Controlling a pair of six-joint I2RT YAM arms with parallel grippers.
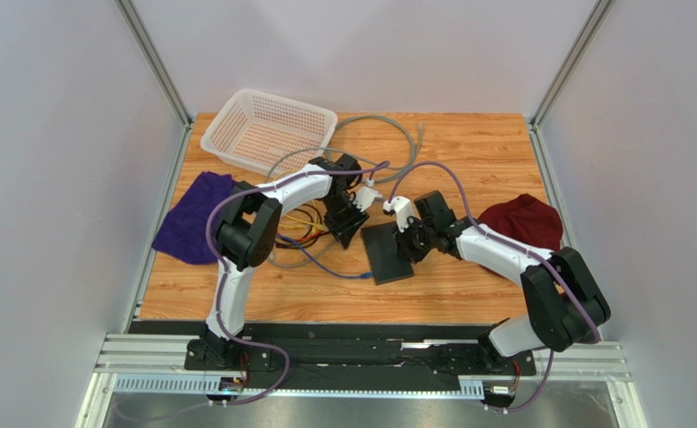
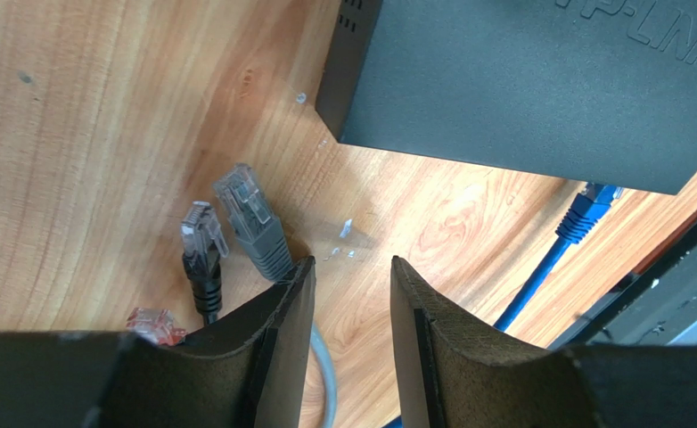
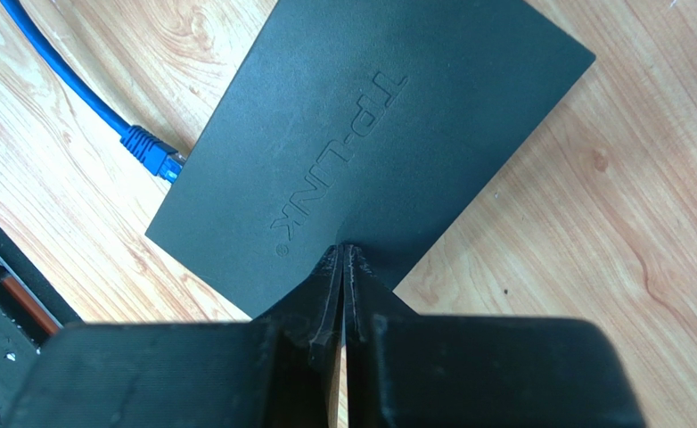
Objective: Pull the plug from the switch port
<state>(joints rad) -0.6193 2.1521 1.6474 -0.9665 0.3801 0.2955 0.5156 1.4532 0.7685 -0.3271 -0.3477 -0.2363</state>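
Note:
The switch (image 1: 388, 251) is a flat black box lying on the wooden table; it also shows as the switch (image 2: 521, 80) and the switch (image 3: 370, 134). A blue plug (image 3: 151, 156) on a blue cable meets its socket edge, and the same plug (image 2: 593, 209) appears in the left wrist view. My left gripper (image 2: 352, 267) hangs open over bare wood beside the switch's near corner, nothing between its fingers, with the blue plug off to its right. My right gripper (image 3: 343, 251) is shut, its tips resting on the switch's top near a corner.
Loose grey plug (image 2: 254, 223), black plug (image 2: 202, 245) and red plug (image 2: 154, 325) lie by my left fingers. A white mesh basket (image 1: 267, 129) stands at the back left, a grey cable (image 1: 388, 134) beside it. Purple cloth (image 1: 193, 218) left, dark red cloth (image 1: 523, 221) right.

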